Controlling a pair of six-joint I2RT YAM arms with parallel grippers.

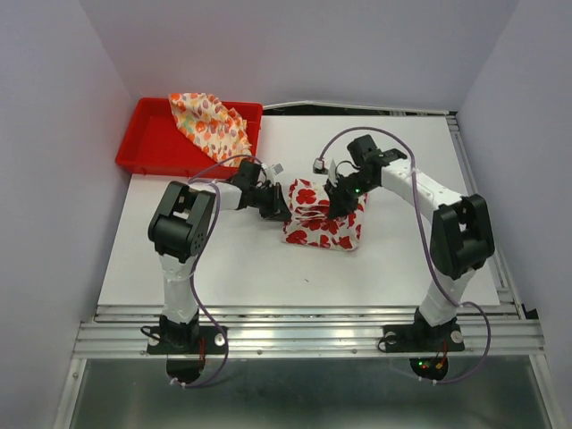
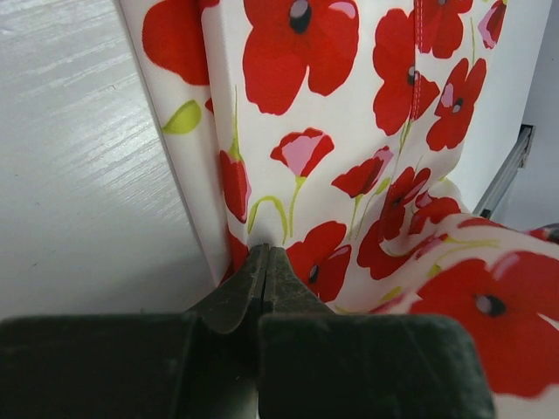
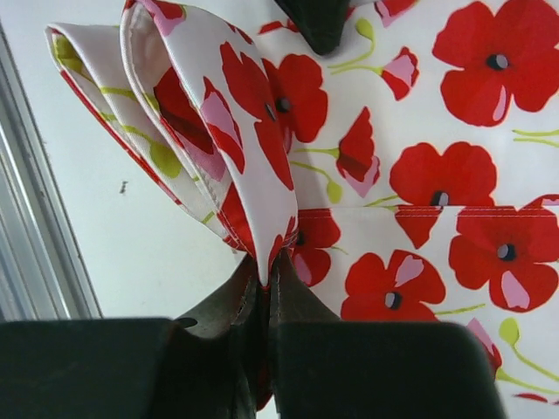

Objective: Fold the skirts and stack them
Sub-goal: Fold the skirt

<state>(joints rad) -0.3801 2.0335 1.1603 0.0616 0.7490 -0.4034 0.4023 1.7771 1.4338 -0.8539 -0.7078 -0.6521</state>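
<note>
Tabletop (image 1: pixel 268 268), white, walled by pale panels (image 1: pixel 54 134), is carrying a red-flowered skirt (image 1: pixel 317 231) between left gripper (image 2: pixel 266 255) and right gripper (image 3: pixel 266 262), both pinching it.

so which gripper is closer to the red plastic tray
Left. The left gripper, shut on the white cloth skirt with red flowers, sits in front and right of the red plastic tray; the right gripper pinches that skirt farther right.

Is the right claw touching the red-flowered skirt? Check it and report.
Touching. The right wrist view shows the right claw shut on a folded edge of the red-flowered skirt, with the cloth pinched between its two fingers.
</note>
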